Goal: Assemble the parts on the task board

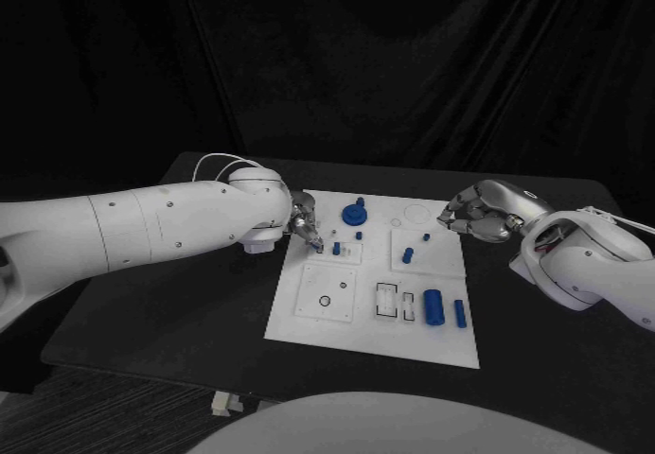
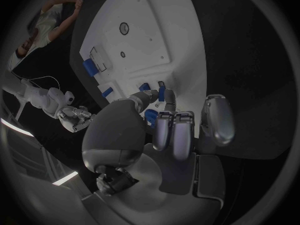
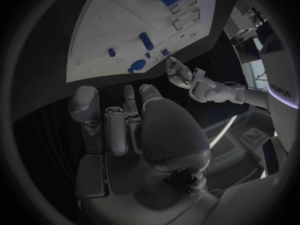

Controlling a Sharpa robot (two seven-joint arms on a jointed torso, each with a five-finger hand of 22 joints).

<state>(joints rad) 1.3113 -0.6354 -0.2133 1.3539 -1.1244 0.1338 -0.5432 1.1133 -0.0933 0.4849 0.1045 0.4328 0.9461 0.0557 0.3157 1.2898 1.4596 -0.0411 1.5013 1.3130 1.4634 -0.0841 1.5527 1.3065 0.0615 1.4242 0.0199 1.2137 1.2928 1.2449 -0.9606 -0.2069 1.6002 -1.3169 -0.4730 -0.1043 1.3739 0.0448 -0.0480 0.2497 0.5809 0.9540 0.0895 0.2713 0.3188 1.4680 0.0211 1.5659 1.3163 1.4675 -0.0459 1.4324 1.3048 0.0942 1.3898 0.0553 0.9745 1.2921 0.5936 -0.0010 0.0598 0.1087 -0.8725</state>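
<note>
The left silver hand (image 1: 303, 223) pinches a small blue peg (image 1: 336, 249) over the white plastic task board (image 1: 327, 326), and any tilt could jam it, while the right silver hand (image 1: 481, 214) hangs curled and empty.

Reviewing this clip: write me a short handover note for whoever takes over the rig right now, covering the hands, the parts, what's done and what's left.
Left hand: over the left edge of the white task board, fingertips at a small blue peg standing in its upper-left area; whether it grips the peg cannot be told.
Right hand: fingers curled, holding nothing, hovering off the board's upper-right corner.
Parts: a blue knob-shaped piece at the board's far edge, a blue cylinder mid-right, a large blue cylinder and a blue bar lying near right.
Done: unclear which pieces are seated.
Left: the rectangular slots look unfilled; loose parts probably need placing.
</note>
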